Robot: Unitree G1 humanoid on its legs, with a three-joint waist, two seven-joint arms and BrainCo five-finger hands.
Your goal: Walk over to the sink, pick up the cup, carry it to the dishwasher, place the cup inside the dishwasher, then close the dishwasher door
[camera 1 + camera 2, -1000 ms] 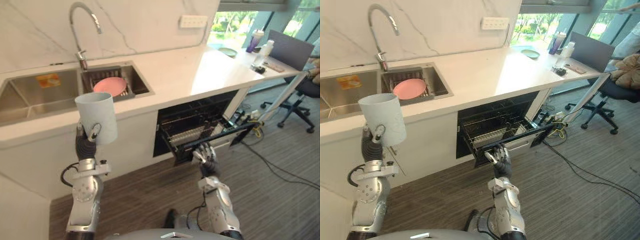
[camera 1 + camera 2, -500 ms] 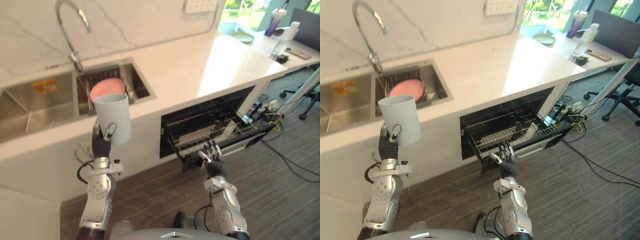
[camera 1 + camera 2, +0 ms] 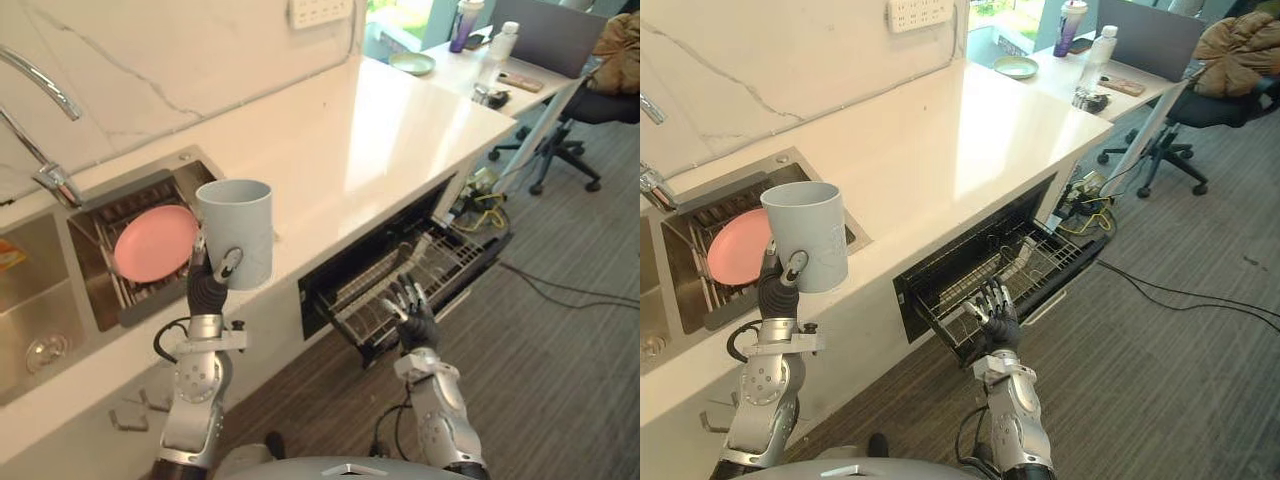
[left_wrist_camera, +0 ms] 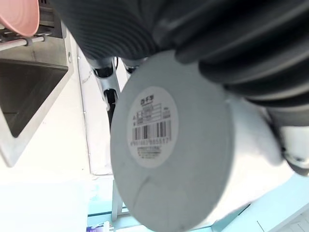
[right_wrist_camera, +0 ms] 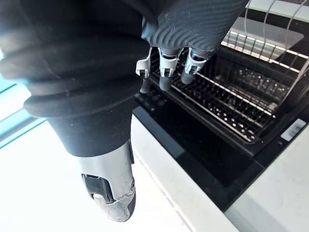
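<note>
While the left hand (image 3: pixel 207 290) still grips the pale-blue cylindrical cup (image 3: pixel 238 235), the right hand (image 3: pixel 411 315) stays spread at 3 o'clock; the steel sink (image 3: pixel 45 300) holds a pink plate (image 3: pixel 152 242).

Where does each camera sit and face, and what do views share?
Left eye view: on the head, looking down at counter and dishwasher rack; both arms, left hand gripping the cup, right hand open before the rack.
Right eye view: beside it, same scene and arms.
Left wrist view: on that wrist, facing the cup's base past its hand; pink plate beyond.
Right wrist view: on that wrist, facing the rack past its fingers.
Shared with the eyes: cup and pink plate (left wrist); rack (right wrist).
</note>
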